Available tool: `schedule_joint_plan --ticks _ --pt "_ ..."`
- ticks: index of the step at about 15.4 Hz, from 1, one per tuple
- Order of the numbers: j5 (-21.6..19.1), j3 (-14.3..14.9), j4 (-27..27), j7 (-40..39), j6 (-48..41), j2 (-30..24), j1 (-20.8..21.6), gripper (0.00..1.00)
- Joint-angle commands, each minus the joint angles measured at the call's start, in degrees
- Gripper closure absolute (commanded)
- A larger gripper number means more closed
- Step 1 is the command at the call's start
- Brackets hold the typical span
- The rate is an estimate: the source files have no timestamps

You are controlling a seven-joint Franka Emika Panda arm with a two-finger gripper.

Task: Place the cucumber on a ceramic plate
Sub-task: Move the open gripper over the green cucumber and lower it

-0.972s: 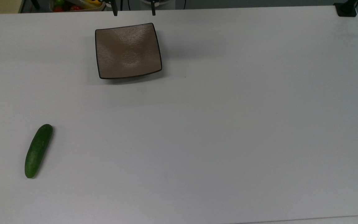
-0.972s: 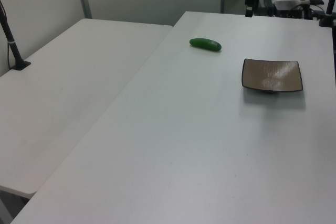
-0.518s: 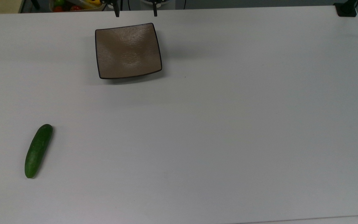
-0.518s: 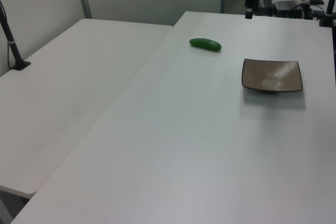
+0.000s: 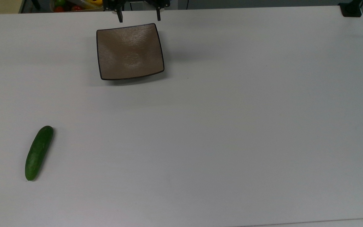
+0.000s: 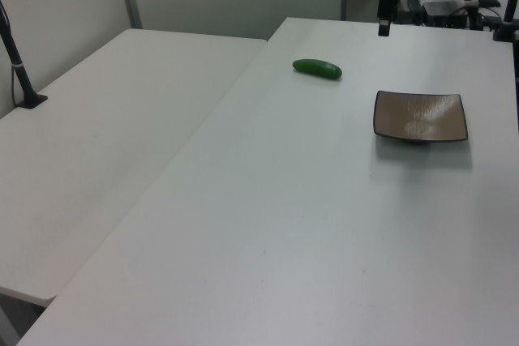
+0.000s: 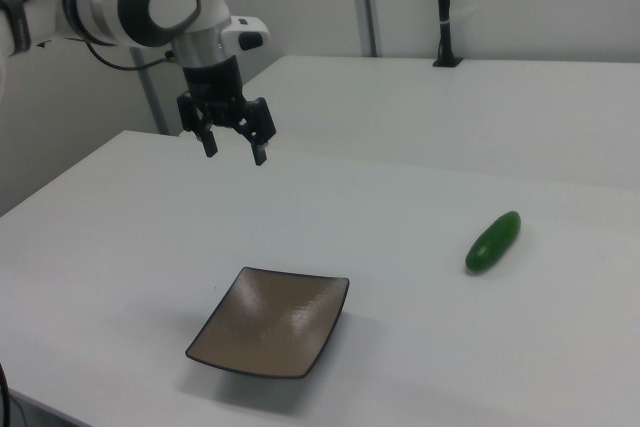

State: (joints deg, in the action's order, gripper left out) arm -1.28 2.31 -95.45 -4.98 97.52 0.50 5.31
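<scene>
Meanwhile, nearest in the top view, the cucumber [image 5: 38,153] lies flat on the white table [image 5: 232,126] toward the top view's lower left, exactly where it lay a second ago, untouched. Farther up, the ceramic plate [image 5: 129,51] sits bare and also unmoved, well apart from the cucumber. Beyond the plate, at the table's far edge, the pincer [image 5: 139,15] is what has shifted: its two dark fingers reach a little lower into the top view than half a second ago, now near the plate's far rim. In the right view the pincer [image 7: 232,144] hangs above the table, fingers spread wide, holding nothing. That reads as the start of the reach, so the whole task lies ahead, and the arm must cross much of the table to get to the cucumber. The table is plain, matte and uncluttered. A second white table [image 6: 105,135] adjoins it, with a black post [image 6: 18,62] standing there.
</scene>
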Motion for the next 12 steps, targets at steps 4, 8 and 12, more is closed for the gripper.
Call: schedule_joint_plan --ticks 4,8,12 --pt "0.58 1.02 1.06 -7.94 6.88 3.54 -4.52 0.0" --pt "0.67 1.81 1.32 -7.5 17.68 7.4 -7.59 0.0" --pt "0.14 5.42 9.73 -6.72 22.45 15.47 -8.39 0.0"
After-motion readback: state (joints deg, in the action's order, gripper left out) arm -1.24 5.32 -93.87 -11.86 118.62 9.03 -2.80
